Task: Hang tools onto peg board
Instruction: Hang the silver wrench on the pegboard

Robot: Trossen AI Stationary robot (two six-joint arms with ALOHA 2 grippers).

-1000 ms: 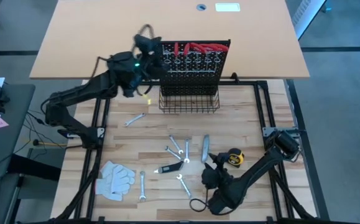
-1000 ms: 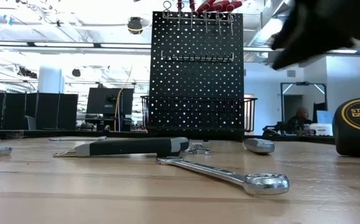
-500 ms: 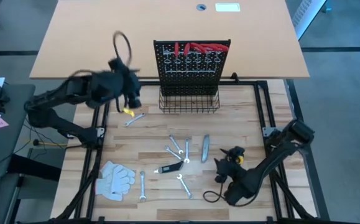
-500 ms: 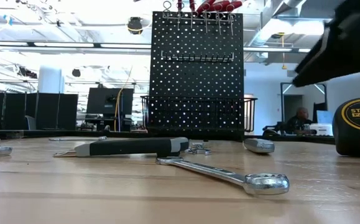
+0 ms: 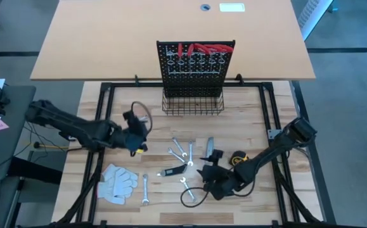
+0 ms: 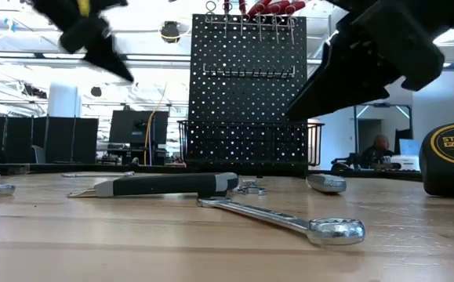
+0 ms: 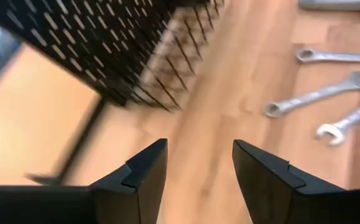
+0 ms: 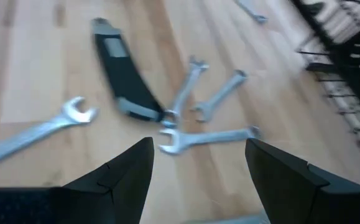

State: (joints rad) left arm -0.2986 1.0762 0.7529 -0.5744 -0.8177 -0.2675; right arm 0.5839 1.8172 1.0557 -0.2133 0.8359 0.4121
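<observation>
The peg board [image 5: 196, 66] stands upright at the far edge of the wooden counter [image 5: 253, 120], near the middle, with red-handled pliers [image 5: 199, 49] hanging along its top row and a black wire basket [image 5: 193, 104] at its base.

The left end effector [image 5: 135, 130] hovers over the left part of the counter, in front of the peg board and to its left; its fingers [image 7: 145, 171] stand apart with nothing between them.

The right end effector [image 5: 210, 168] hangs low over the counter toward the near edge, right of centre. Its fingers [image 8: 130, 168] are spread and empty, above a cluster of silver wrenches [image 8: 207, 134] and a black-handled tool [image 8: 120, 74].

Just beside that end effector, a grey utility knife [image 5: 209, 151] lies toward the peg board and a yellow-black tape measure [image 5: 239, 158] sits on its right. Another wrench [image 5: 145, 189] lies near the white work gloves [image 5: 118, 182] at the near left corner.
</observation>
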